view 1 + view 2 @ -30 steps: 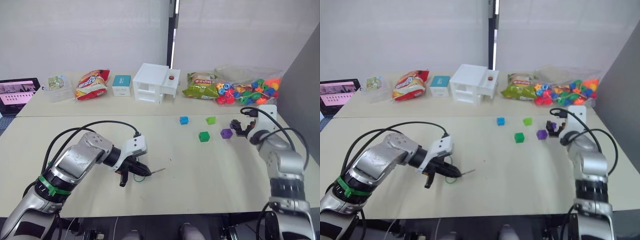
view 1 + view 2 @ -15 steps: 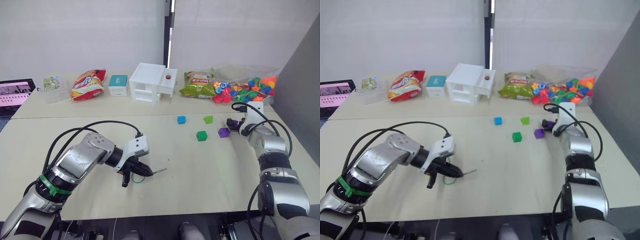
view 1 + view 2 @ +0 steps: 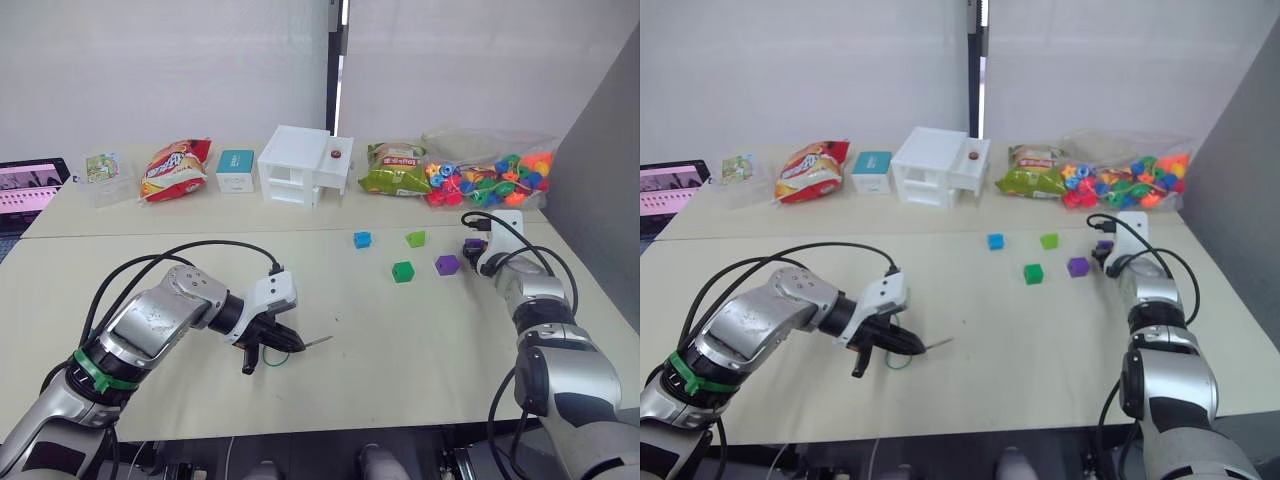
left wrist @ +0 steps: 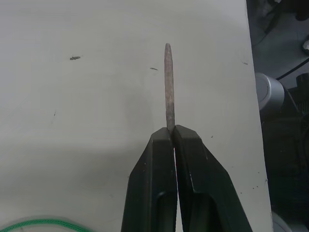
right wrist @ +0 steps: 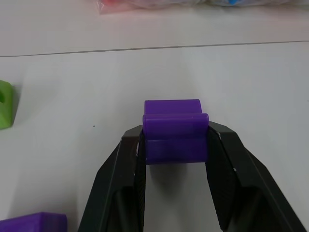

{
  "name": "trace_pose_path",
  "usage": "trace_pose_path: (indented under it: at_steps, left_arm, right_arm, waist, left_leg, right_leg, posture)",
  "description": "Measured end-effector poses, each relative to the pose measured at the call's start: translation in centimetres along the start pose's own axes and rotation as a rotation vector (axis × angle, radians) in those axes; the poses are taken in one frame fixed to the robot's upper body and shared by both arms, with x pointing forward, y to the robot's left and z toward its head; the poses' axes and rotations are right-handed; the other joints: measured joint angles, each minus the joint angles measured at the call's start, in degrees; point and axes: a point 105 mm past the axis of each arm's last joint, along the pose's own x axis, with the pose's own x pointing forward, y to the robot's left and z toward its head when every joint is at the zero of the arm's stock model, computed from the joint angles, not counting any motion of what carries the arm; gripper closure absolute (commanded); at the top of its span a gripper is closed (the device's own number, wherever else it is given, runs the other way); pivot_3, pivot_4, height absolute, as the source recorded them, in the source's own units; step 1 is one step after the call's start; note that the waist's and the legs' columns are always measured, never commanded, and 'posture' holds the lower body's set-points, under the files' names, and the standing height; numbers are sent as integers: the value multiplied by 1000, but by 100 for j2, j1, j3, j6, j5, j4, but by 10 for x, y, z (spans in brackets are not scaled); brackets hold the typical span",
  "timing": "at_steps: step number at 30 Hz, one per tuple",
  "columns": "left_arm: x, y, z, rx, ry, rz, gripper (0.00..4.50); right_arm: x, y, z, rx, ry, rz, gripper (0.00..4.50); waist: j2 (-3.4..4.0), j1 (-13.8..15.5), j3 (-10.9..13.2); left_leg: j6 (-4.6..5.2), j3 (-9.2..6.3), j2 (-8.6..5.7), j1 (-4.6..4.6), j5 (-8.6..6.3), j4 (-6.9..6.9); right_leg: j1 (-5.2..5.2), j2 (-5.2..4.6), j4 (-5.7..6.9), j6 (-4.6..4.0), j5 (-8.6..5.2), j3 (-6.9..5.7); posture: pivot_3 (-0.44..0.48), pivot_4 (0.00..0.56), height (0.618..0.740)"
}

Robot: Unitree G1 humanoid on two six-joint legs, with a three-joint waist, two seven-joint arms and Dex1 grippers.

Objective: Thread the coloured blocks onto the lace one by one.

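Observation:
My left gripper [image 3: 291, 345] hovers low over the near table, shut on the stiff dark tip [image 4: 168, 87] of the lace; its green cord [image 3: 272, 358] curls under the fingers. My right gripper [image 5: 175, 137] sits at the table's right side, both fingers pressed against a purple block [image 5: 175, 126] that rests on the table. A second purple block [image 3: 447, 264] lies just left of it. Further left lie the dark green block [image 3: 403, 271], the light green block [image 3: 416, 238] and the blue block [image 3: 363, 239].
Along the back stand a tablet [image 3: 30, 185], a clear tub [image 3: 105, 175], a red snack bag [image 3: 183, 167], a teal box [image 3: 236, 170], a white drawer unit [image 3: 305, 165], a green snack bag [image 3: 398, 170] and a bag of coloured beads [image 3: 490, 180]. A grey partition [image 3: 605, 190] stands on the right.
My right gripper has reached out to the purple block and closed its fingers around it. The left gripper holds still with the lace tip. The camera has shifted slightly.

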Motion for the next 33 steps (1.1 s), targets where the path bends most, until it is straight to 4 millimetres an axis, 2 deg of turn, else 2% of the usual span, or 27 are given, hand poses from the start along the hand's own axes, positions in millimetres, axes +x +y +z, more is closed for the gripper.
trace_pose_path:
  at_steps: [4, 6, 8, 12, 13, 14, 15, 17, 19, 22, 27, 29, 33]
  left_arm:
    - [-1, 0, 0, -3, -1, 0, 4500]
    - [-1, -1, -1, -6, -2, -3, 4500]
    - [-2, -1, -1, -7, -3, -1, 4500]
    - [-4, -1, -6, -21, 1, 4, 4500]
    - [-4, -1, -6, -22, 1, 4, 4500]
    - [-4, -1, -5, -19, -1, 3, 4500]
    - [-4, -1, -6, -5, -5, 0, 4500]
    - [-4, 2, -7, 8, -10, 12, 4500]
    - [-3, 5, -5, 44, -27, 19, 4500]
    - [2, 11, 0, 95, -69, 34, 4500]
    - [16, 21, 16, 189, -142, 62, 4500]
    - [20, 23, 17, 213, -147, 69, 4500]
    - [22, 26, 9, 211, -98, 75, 4500]
  right_arm:
    - [-1, -1, 6, 8, -30, 1, 3327]
    - [-5, -1, 20, 10, -89, 11, 3327]
    - [-17, -4, 34, -1, -163, 14, 3327]
    - [-63, 3, 52, -26, -253, 53, 3327]
    - [-67, 5, 54, -29, -261, 58, 3327]
    - [-79, 11, 62, -29, -279, 82, 3327]
    - [-107, 24, 65, -30, -307, 128, 3327]
    - [-137, 55, 63, -43, -313, 246, 3327]
    - [-161, 85, 50, -62, -270, 362, 3327]
    - [-182, 117, 27, -29, -189, 471, 3327]
    - [-196, 161, -30, -1, -2, 543, 3327]
    - [-198, 170, -57, -28, 88, 536, 3327]
    - [-192, 163, -79, -54, 131, 434, 3327]
  waist:
    - [1, -1, 1]
    - [5, 0, 2]
    - [6, 30, 1]
    - [9, 69, 0]
    - [10, 71, 0]
    - [10, 51, 0]
    - [19, 80, 0]
    - [20, 65, 0]
    - [20, 62, 0]
    - [20, 106, 0]
    - [20, 216, -1]
    - [20, 201, 0]
    - [20, 171, 0]
  left_leg:
    - [0, 0, 0, -1, 0, 0]
    - [0, -1, 0, -5, 0, -1]
    - [0, -10, 1, -16, 0, 1]
    - [1, -13, -3, -30, 0, 9]
    - [0, -13, -4, -31, 0, 9]
    - [0, -9, -4, -26, 0, 16]
    - [2, -18, 2, -21, 0, 9]
    - [3, -21, 10, -20, -1, 8]
    - [3, -20, 8, -18, -1, 12]
    - [2, -19, 1, -12, -1, 19]
    - [0, -19, -6, -17, 0, 21]
    - [-1, -16, -9, -20, 1, 22]
    - [-1, -17, -4, -14, 1, 20]
  right_leg:
    - [-1, 0, 1, 0, 0, 0]
    - [-4, 0, 5, 0, 0, 0]
    - [-10, 0, 33, 0, 0, -7]
    - [-22, -2, 42, 1, 0, -8]
    - [-22, -3, 41, 1, -1, -8]
    - [-19, -3, 43, 1, 0, -5]
    - [-18, 5, 50, 1, -1, -11]
    - [-17, 16, 52, -1, -1, -11]
    - [-15, 13, 51, -1, -1, -10]
    - [-10, 6, 40, -1, -1, -10]
    - [-13, -1, 40, -1, -1, -12]
    - [-15, -4, 41, -1, -1, -10]
    - [-17, 3, 36, -1, -1, -10]
  posture:
    - [0, 150, 740]
    - [0, 150, 740]
    - [0, 150, 740]
    - [0, 150, 740]
    - [0, 150, 740]
    - [0, 150, 740]
    - [0, 150, 740]
    - [0, 150, 740]
    - [0, 150, 740]
    - [0, 150, 740]
    - [0, 150, 740]
    - [0, 150, 740]
    - [0, 150, 740]
